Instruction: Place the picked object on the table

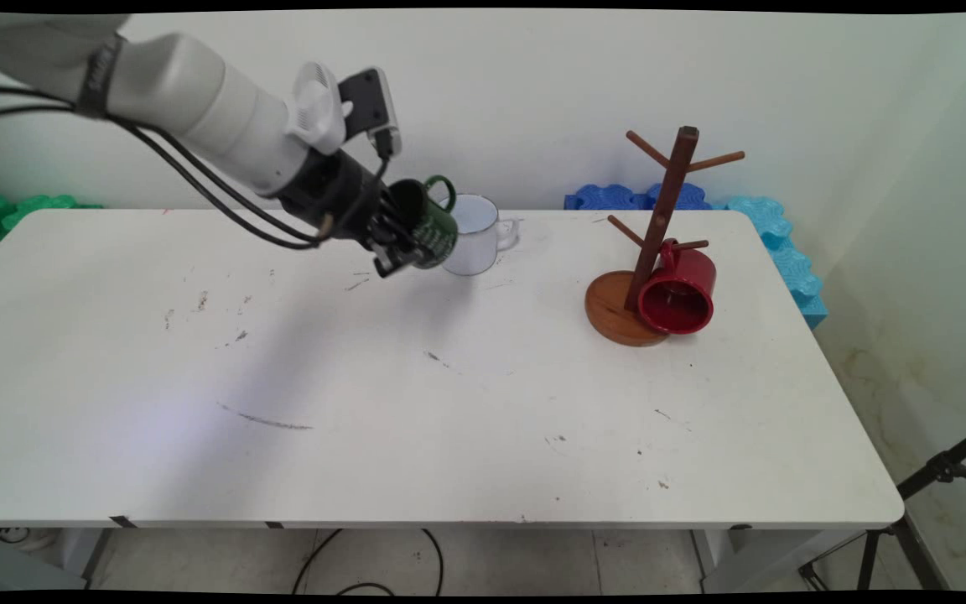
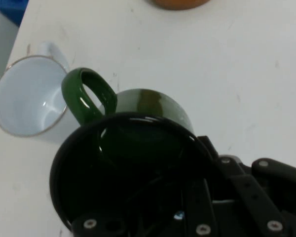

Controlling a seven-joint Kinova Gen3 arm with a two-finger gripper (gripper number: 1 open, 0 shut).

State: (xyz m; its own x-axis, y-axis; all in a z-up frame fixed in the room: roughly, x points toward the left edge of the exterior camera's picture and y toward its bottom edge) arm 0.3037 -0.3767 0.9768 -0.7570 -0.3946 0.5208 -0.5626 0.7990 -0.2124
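Observation:
My gripper [image 1: 406, 239] is shut on a dark green mug [image 1: 428, 222], which it holds tilted above the table's far middle, handle up. In the hand view the green mug [image 2: 133, 148] fills the lower middle, its dark mouth toward the camera and one finger inside its rim. A white enamel mug [image 1: 476, 235] stands upright on the table just right of the green one; the same white mug [image 2: 27, 96] is at the left of the hand view. Farther right stands a wooden mug tree [image 1: 659, 218] with a red mug [image 1: 681, 289] hanging from a low peg.
The mug tree's round wooden base [image 1: 609, 315] rests on the white table [image 1: 416, 403]; its upper pegs are bare. Blue foam mats [image 1: 772, 226] lie behind the table's right end, green ones [image 1: 5, 214] behind the left. A black tripod [image 1: 919, 503] stands at lower right.

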